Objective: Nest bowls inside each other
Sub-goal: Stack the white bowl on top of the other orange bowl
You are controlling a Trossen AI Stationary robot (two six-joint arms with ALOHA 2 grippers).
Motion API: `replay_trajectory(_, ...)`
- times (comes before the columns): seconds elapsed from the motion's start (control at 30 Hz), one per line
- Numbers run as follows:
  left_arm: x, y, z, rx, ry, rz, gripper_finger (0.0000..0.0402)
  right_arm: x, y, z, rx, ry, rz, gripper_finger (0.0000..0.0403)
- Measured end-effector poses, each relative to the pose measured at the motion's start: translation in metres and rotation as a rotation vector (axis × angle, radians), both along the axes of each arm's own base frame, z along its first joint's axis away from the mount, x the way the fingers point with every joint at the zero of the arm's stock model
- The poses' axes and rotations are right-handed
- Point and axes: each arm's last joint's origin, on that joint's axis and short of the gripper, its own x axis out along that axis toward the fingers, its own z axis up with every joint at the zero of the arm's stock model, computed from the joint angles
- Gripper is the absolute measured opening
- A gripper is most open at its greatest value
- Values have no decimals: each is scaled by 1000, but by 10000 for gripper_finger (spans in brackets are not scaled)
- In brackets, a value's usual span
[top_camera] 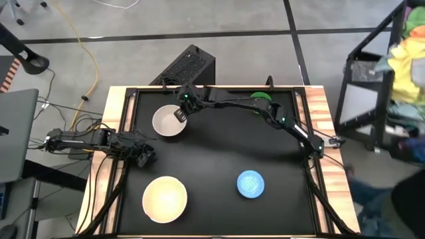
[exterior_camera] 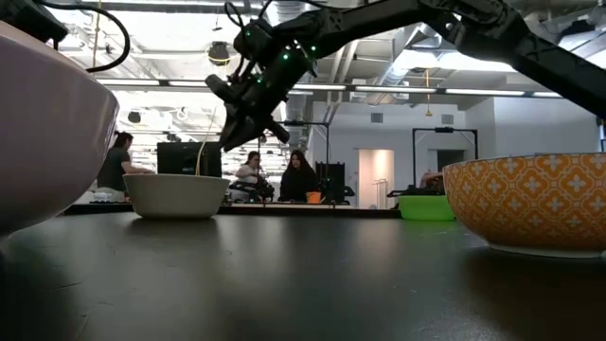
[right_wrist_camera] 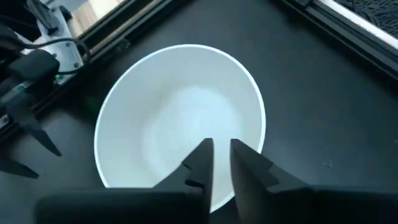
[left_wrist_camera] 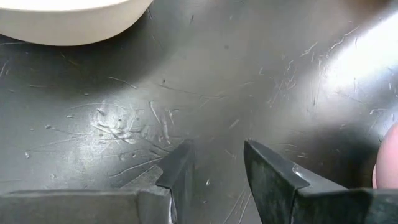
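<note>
A white bowl (top_camera: pixel 169 122) (exterior_camera: pixel 176 195) stands upright on its base at the far left of the black table (top_camera: pixel 219 153). My right gripper (top_camera: pixel 179 114) (right_wrist_camera: pixel 221 144) hangs just above that bowl's hollow, slanting down, open by a narrow gap with nothing between its fingers. A cream bowl (top_camera: pixel 165 198) stands upright at the near left. A blue patterned bowl (top_camera: pixel 250 184) sits at the near right. A green bowl (top_camera: pixel 260 97) (exterior_camera: pixel 425 207) stands at the far edge, partly hidden under the right arm. My left gripper (top_camera: pixel 143 157) (left_wrist_camera: pixel 217 165) waits open, low at the table's left edge.
A raised black frame with wooden rails (top_camera: pixel 319 133) borders the table. Bare tabletop lies in the middle, between the bowls. In the low view, people (exterior_camera: pixel 298 178) sit in the room beyond the far edge. A black box (top_camera: pixel 189 65) stands on the floor behind the table.
</note>
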Motion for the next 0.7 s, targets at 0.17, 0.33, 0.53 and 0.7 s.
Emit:
replay_trajectory(0.17, 0, 0, 0, 0, 0, 0, 128, 3, -3, -12, 12, 19, -10, 153)
replay_trajectory(0.33, 0, 0, 0, 0, 1, 0, 128, 6, -10, -30, 16, 53, -32, 245)
replay_trajectory(0.53, 0, 0, 0, 0, 1, -1, 128, 14, -16, -52, 3, 51, -49, 289)
replay_trajectory(0.7, 0, 0, 0, 0, 2, -1, 128, 18, -13, -67, 10, 73, -49, 291)
